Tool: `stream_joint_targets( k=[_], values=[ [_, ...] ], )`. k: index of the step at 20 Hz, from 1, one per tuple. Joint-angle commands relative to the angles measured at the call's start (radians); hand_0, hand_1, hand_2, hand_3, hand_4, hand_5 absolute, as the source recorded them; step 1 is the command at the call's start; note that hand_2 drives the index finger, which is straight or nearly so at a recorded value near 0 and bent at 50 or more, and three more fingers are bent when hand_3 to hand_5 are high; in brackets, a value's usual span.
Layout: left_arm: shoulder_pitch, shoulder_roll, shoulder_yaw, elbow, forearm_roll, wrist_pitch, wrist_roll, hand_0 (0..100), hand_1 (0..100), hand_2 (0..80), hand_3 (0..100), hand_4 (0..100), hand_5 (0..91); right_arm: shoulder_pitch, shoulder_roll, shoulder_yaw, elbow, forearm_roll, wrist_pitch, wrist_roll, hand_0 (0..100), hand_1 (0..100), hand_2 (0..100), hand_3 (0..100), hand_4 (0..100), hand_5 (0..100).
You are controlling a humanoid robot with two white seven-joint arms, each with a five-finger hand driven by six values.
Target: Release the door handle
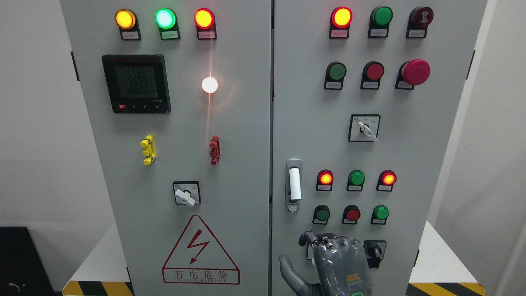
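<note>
Hand: the grey right robot hand [335,263] is seen low at the near edge, fingers curled, nothing grasped.
Handle: the silver-and-white vertical door handle [294,185] is mounted on the right grey cabinet door [431,164], above the hand, apart.

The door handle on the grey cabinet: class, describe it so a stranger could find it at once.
Start at the grey electrical cabinet's right door, left edge, about mid-height. There sits the upright silver door handle with a white grip, above the robot's grey right hand. Unlike the round red and green lamps beside it, it is long, narrow and unlit.
</note>
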Motion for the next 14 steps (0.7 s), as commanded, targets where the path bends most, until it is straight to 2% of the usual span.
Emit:
stream_joint_targets(
  k=[1,4,7,10,14],
  values=[
    [0.009,0.001,0.0,-0.001,0.0,0.0,0.0,12,56,0.0,0,0,0.0,-0.003,0.001,0.001,-0.027,0.002,-0.001,0.003,30,18,89,100,100,100],
    [0.009,0.0,0.0,0.001,0.001,0.0,0.0,12,56,0.0,0,0,0.0,-0.008,0.0,0.0,-0.027,0.004,0.001,0.007,29,19,93,100,100,100],
    [0.009,0.0,0.0,-0.001,0.0,0.0,0.0,12,56,0.0,0,0,0.0,-0.022,0.001,0.0,-0.021,0.007,0.002,0.033,28,22,95,100,100,100],
    [0.009,0.0,0.0,0.001,0.0,0.0,0.0,12,56,0.0,0,0,0.0,-0.045,0.001,0.0,0.002,0.01,0.004,0.033,27,24,95,100,100,100],
    [0.009,0.0,0.0,-0.001,0.0,0.0,0.0,12,56,0.0,0,0,0.0,-0.092,0.0,0.004,0.025,0.01,0.051,0.034,26,28,96,100,100,100]
  ],
)
